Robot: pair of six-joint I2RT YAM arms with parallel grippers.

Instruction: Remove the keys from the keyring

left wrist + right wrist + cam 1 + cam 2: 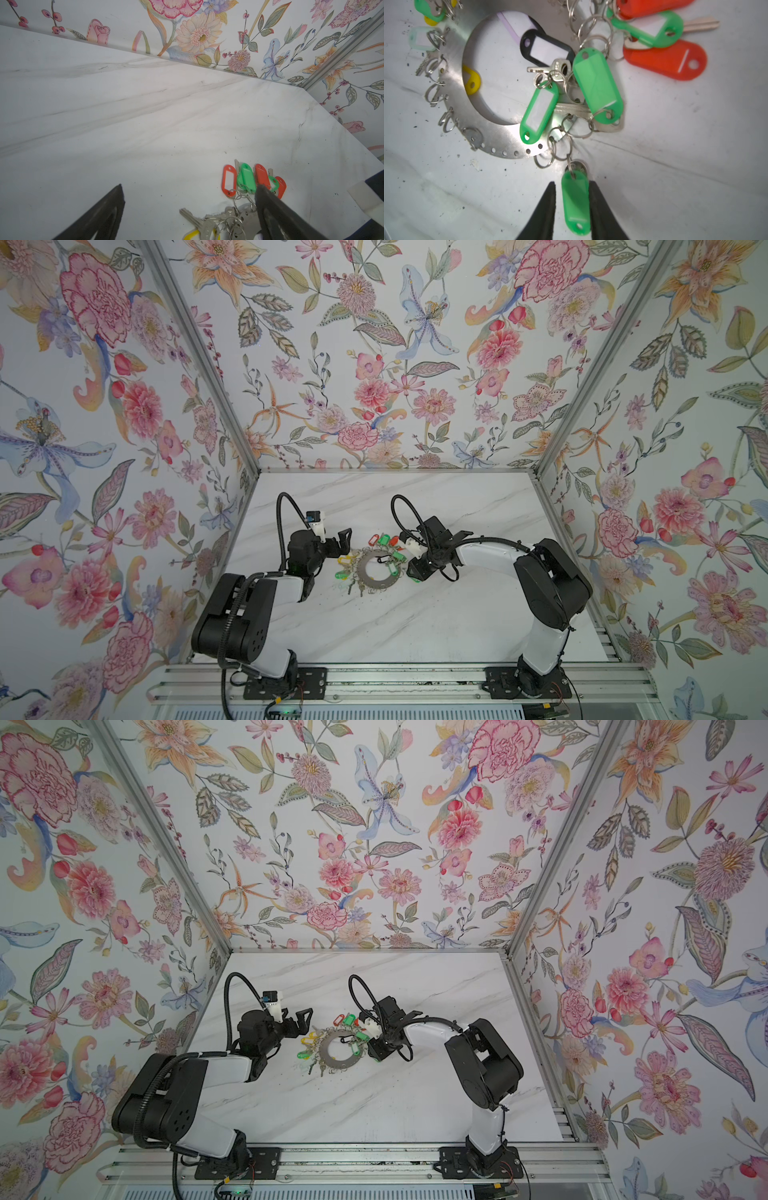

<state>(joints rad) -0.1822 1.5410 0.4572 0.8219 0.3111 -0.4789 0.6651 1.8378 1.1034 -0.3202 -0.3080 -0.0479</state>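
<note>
Many keys [572, 107] are strung on little split rings [593, 44] through the rim holes of the keyring [376, 586]. The keyring lies flat on the marble-patterned table [415, 626], roughly midway between the two arms in both top views. Green, red, yellow, black and pale tags are fanned about it, and several rim holes [504, 153] are seen bare in the right wrist view.

The left pincer [189, 185] is spread wide and nothing is held in it. It is placed just beside the keyring's left edge in the top views. In the left wrist view one finger [276, 212] is seen in front of a cluster of keys with red and green tags.

The right pincer [572, 182] is set low at the keyring's right edge. Its jaws are narrowly parted on either side of a green tag [575, 205] that lies on the table and is linked by a chain of split rings towards the keyring. A sliver of table is visible between one finger and the tag. Whether the tag is actually pinched cannot be told.
</note>
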